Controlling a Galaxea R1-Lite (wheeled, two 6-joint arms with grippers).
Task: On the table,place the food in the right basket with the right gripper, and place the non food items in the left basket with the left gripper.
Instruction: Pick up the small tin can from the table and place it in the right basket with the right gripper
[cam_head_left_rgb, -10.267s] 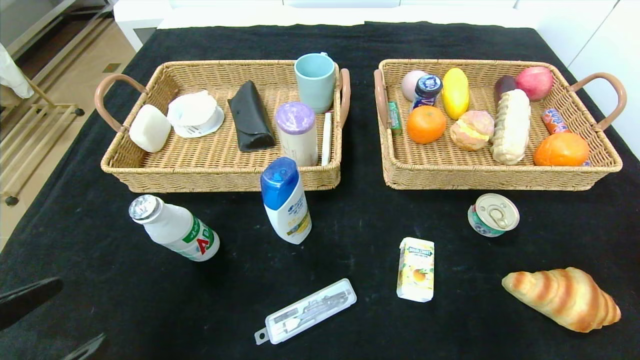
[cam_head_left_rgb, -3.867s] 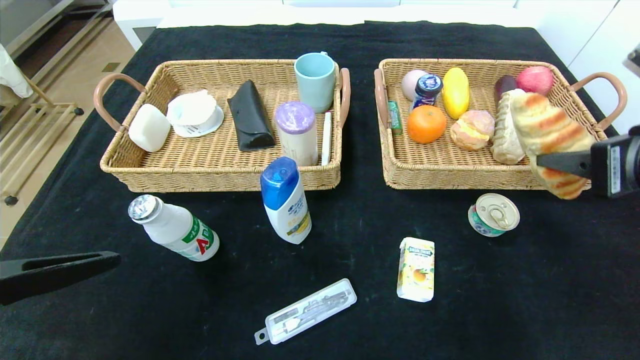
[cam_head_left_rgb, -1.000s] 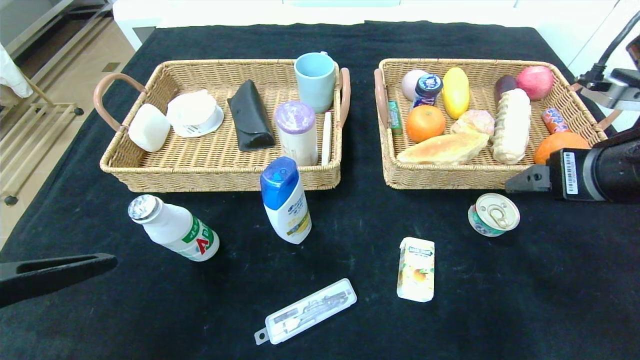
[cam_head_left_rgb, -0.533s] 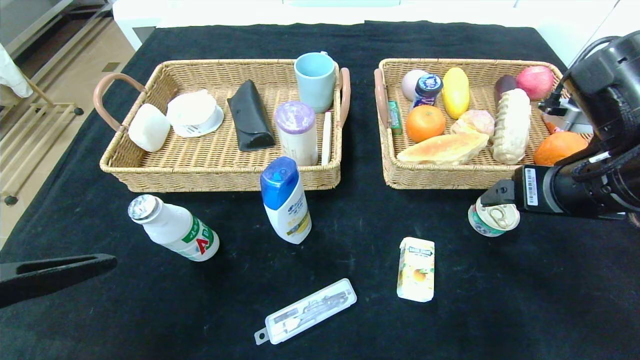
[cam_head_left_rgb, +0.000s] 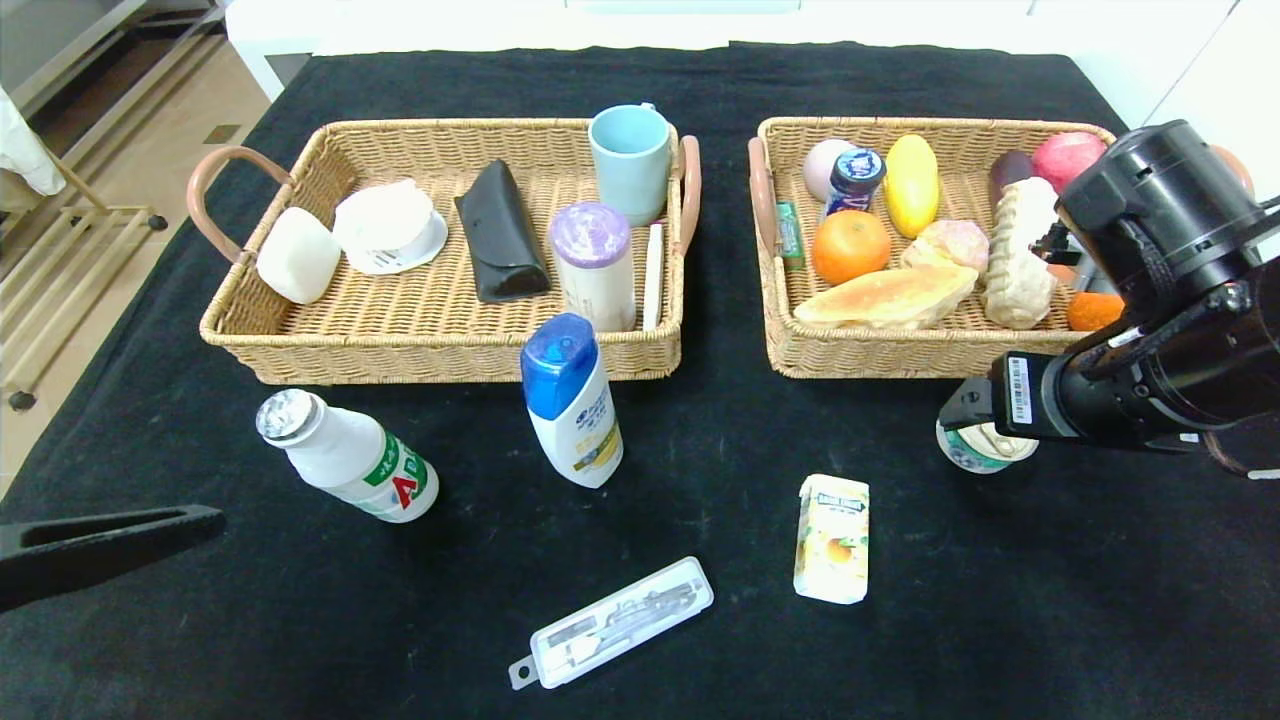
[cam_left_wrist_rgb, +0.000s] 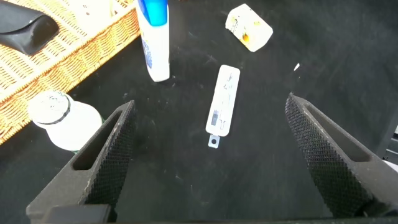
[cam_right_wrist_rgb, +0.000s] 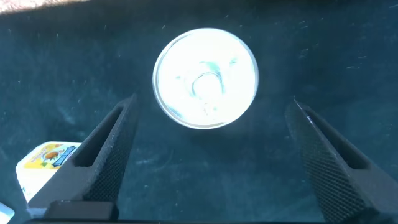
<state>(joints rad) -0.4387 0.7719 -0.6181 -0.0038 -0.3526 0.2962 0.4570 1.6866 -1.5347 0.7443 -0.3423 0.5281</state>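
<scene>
Right hand hovers over the can (fingers spread).

A small tin can with a pull-ring lid stood upright on the black table, just in front of the right basket. A yellow juice carton lay flat nearer the front. A white milk bottle with a foil cap and a blue-capped shampoo bottle stood before the left basket. A clear plastic case lay flat at the front. In the right basket a long bread roll lay beside an orange.
</scene>
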